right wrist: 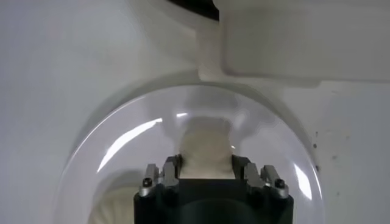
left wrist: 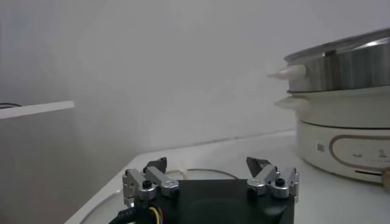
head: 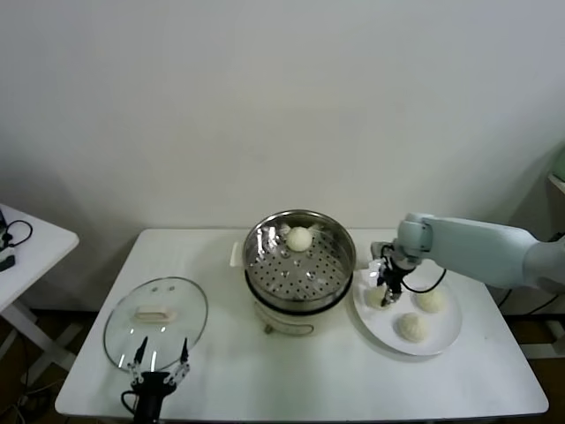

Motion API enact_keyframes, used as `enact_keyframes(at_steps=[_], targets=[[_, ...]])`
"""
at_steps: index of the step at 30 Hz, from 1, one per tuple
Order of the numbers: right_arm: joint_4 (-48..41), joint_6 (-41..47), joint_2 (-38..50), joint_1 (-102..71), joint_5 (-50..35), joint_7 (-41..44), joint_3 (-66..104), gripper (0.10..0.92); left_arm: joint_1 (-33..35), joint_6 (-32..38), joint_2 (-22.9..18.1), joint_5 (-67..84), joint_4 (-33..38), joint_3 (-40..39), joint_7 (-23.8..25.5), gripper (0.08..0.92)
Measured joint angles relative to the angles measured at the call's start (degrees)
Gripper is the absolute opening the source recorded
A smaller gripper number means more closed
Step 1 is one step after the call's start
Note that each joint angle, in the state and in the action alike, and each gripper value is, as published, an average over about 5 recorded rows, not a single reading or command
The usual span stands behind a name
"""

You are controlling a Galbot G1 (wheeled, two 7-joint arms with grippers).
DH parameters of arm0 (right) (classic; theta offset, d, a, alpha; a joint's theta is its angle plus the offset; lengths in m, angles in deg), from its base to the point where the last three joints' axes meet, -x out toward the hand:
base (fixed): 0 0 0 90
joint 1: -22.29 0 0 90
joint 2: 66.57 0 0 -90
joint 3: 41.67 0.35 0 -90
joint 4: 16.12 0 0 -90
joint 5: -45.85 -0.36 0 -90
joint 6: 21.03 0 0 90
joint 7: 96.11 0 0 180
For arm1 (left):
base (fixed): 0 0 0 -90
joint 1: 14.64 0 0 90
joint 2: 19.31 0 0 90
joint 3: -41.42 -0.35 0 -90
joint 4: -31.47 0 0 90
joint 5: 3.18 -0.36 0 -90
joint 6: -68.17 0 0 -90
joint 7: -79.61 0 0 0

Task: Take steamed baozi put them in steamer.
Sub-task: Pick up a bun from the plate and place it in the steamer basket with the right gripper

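The steel steamer stands mid-table on its cream pot base and holds one baozi at its far side. Three more baozi lie on a white plate to its right. My right gripper is down on the plate, shut on the baozi nearest the steamer. In the right wrist view that baozi sits tight between the fingers of my right gripper. My left gripper is open and empty at the front left. The left wrist view shows it with the steamer off to one side.
A round glass lid with a white handle lies at the front left, just beyond my left gripper. The other two baozi on the plate lie close to my right gripper. A small side table stands at far left.
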Motion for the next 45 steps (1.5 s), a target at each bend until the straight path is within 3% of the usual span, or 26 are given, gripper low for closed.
enact_keyframes(at_steps=[12,23,33,45], targets=[[8.35,-4.68,1.79,20.71,-6.39,7.28,-11.08,0.568,0.53,-0.21,-0.26,-0.67,1.14,-0.45,0.05,0.823],[14.37,-4.71,-1.98,35.99,-15.78,11.05,-12.15,0.568,0.85,0.12,-0.33,-1.26,1.27,-1.32,0.09,0.823],[13.64,-0.70,-9.78,32.48,-17.86,8.57,-3.73,0.568,0.82,0.45,0.14,-1.69,1.04,-1.47,0.17,0.823],[4.43,0.86,-20.45,20.65,-13.81,6.33,3.46,0.568,0.82,0.33,0.02,-1.89,1.51,-1.62,0.28,0.823]])
